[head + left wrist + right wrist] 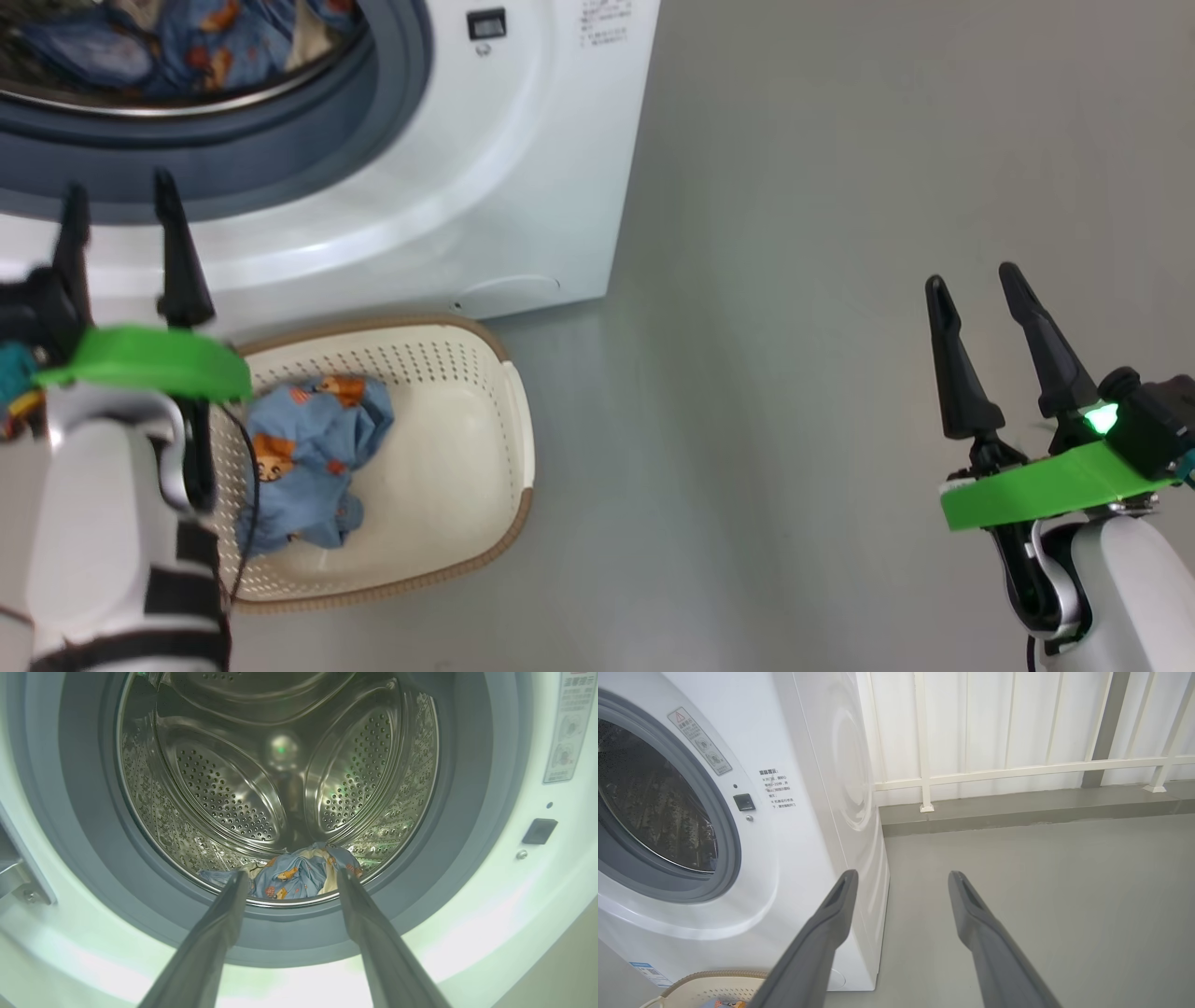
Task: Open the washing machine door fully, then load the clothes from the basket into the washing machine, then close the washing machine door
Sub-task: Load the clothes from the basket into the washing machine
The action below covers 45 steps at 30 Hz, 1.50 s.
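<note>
The white washing machine [523,177] fills the upper left of the head view, its opening uncovered; the door itself is out of view. Light-blue printed clothes [177,47] lie in the steel drum, seen also in the left wrist view as clothes [299,875] at the drum's front lip. More clothes [313,457] lie bunched in the cream basket [485,439] on the floor before the machine. My left gripper [117,201] is open and empty, fingers pointing into the opening, toward the clothes. Out at the right, my right gripper [976,280] hangs open and empty above the floor.
Grey floor [794,373] stretches to the right of the machine. In the right wrist view a white panelled wall with a rail [1017,770] and a low kerb runs behind the machine [798,812]. The basket's rim [714,975] shows at that view's bottom left.
</note>
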{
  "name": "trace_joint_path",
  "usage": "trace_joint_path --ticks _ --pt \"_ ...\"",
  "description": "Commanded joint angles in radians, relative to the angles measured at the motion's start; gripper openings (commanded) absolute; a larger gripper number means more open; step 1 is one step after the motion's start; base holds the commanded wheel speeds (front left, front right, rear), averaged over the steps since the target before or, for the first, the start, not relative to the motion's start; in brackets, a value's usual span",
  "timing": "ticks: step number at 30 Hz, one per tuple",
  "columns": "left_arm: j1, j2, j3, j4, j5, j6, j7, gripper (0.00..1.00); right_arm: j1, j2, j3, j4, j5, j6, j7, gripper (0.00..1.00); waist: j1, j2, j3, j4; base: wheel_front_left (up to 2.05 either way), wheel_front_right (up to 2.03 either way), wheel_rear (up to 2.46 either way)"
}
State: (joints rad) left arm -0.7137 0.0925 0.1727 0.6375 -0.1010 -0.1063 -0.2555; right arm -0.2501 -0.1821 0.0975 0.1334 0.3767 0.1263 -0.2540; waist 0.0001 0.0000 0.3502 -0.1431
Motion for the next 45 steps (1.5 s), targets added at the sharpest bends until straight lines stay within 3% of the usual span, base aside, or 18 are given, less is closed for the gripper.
trace_joint_path --ticks 1,27,45 --pt "0.037 0.028 0.021 -0.039 0.015 -0.007 -0.006 1.0 0.019 -0.016 0.015 -0.02 -0.005 0.004 -0.008 1.0 -0.0001 0.0 -0.034 0.016 0.0 0.0 0.0" --pt "0.469 -0.028 -0.004 -0.208 0.006 -0.022 -0.006 1.0 0.185 -0.07 -0.007 0.007 -0.004 0.004 -0.008 1.0 -0.0001 0.0 -0.278 0.092 0.0 0.0 0.0" --pt "0.654 -0.035 0.02 -0.336 -0.002 -0.023 -0.006 1.0 0.294 -0.071 -0.049 -0.015 -0.011 0.004 -0.008 1.0 -0.0001 0.0 -0.345 0.111 0.0 0.0 0.0"
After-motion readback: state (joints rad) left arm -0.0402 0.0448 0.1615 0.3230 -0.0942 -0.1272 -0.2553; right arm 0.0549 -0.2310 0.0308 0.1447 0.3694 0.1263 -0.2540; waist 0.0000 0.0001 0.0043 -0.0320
